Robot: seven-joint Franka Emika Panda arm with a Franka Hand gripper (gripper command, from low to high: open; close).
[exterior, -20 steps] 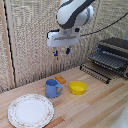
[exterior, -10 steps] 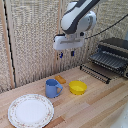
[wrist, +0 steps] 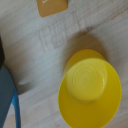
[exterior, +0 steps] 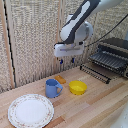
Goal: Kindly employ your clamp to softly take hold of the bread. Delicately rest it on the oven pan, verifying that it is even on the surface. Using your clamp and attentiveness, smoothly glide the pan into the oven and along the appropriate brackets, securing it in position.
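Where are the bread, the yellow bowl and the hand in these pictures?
bread [exterior: 60, 79]: exterior view, middle of its top.
yellow bowl [exterior: 77, 88]: exterior view, inside of its rim.
hand [exterior: 66, 61]: exterior view, midway between its blue fingertips.

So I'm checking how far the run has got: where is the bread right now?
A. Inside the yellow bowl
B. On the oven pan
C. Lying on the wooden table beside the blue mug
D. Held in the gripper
C. The bread lies on the table just behind the blue mug, while the gripper hangs above it with nothing between its fingertips.
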